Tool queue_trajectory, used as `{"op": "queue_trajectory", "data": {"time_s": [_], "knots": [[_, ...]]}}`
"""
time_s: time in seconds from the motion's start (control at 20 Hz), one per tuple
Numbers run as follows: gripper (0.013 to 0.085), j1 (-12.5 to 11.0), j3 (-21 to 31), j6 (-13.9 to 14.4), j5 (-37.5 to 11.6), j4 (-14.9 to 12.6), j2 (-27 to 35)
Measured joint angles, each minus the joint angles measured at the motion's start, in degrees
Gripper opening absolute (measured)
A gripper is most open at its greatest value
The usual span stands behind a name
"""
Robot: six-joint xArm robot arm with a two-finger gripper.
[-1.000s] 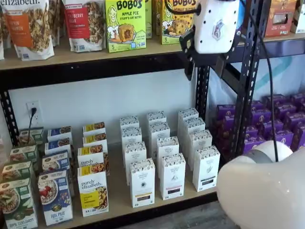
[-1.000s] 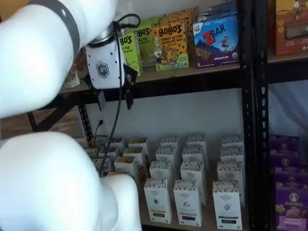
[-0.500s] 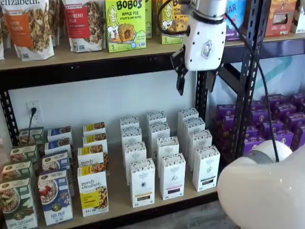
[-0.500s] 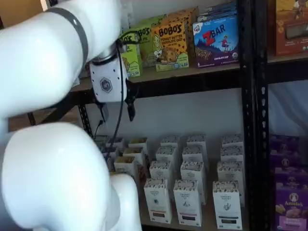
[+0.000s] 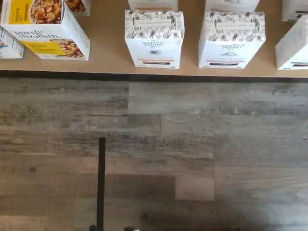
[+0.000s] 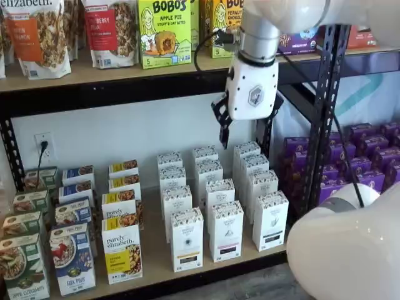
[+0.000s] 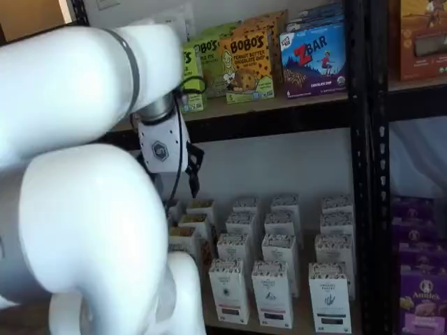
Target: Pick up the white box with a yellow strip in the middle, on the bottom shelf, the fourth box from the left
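vs earlier: gripper [image 6: 247, 125] had dropped lower and shifted left, hanging above the rear white cartons | fingers apart, nothing held | white box [image 6: 187, 239] stood front row on bottom shelf [image 6: 153, 250], between purely elizabeth box [image 6: 122, 253] and black-strip carton [image 6: 225, 230], well below gripper | arm link [image 6: 344, 250] covered shelf's right corner | grey plank floor [image 5: 192, 144]

I was looking at what read as a small shop or a mock retail aisle. Black metal shelves [image 6: 325, 112] carried goods faced out in neat rows: granola bags [image 6: 39, 34], Bobo's boxes [image 6: 164, 31], white cartons [image 6: 226, 230] and purple boxes [image 6: 369, 156]. A grey plank floor [image 5: 154, 154] ran below.
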Motion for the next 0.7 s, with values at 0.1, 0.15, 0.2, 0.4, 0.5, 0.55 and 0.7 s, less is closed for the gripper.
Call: {"op": "queue_trajectory", "data": {"time_s": [0.1, 0.15, 0.2, 0.4, 0.5, 0.55, 0.7], "knots": [[0.085, 0.39, 1.65, 0.32, -3.57, 0.14, 1.6], [0.085, 0.44, 2.23, 0.27, -4.98, 0.43, 2.14], [0.085, 0.5, 2.68, 0.23, -6.17, 0.67, 2.76], [0.085, 1.52, 4.18, 1.23, -11.16, 0.47, 6.35], [0.085, 2.19, 4.83, 2.07, -13.94, 0.04, 8.4], [0.085, 2.45, 5.13, 2.44, -15.27, -0.21, 9.23], [0.085, 3.43, 5.63, 4.46, -19.97, -2.03, 13.47]]}}
